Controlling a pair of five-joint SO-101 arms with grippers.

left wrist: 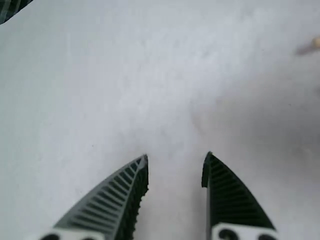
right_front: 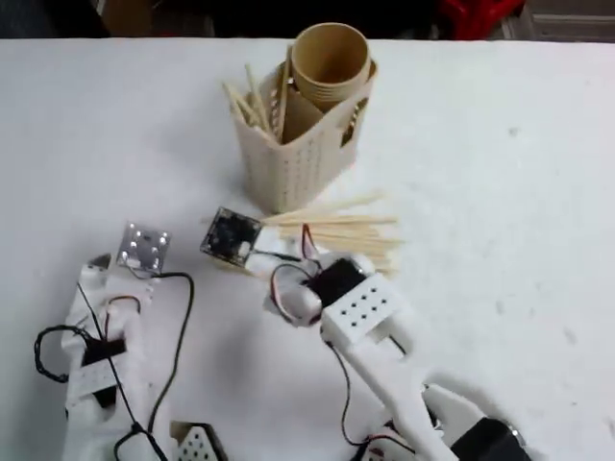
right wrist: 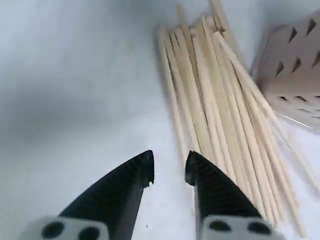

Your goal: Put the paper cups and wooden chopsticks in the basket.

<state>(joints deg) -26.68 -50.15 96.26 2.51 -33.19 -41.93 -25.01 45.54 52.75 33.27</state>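
Note:
A cream perforated basket (right_front: pixel 298 163) stands at the back middle of the table. It holds stacked paper cups (right_front: pixel 332 62) and a few wooden chopsticks (right_front: pixel 248 101). A loose bundle of chopsticks (right_front: pixel 341 229) lies flat on the table just in front of the basket. In the right wrist view my right gripper (right wrist: pixel 169 167) is open by a narrow gap. It hangs just over the near ends of the chopsticks (right wrist: pixel 220 115), beside the basket (right wrist: pixel 295 75), with nothing between its fingers. My left gripper (left wrist: pixel 176 160) is open over bare white table.
The right arm (right_front: pixel 360 307) comes in from the front right, and its wrist camera (right_front: pixel 231 237) sits beside the bundle. The left arm (right_front: pixel 101 336) lies at the front left with trailing black cables (right_front: pixel 178 327). A chopstick tip (left wrist: pixel 312 45) shows in the left wrist view.

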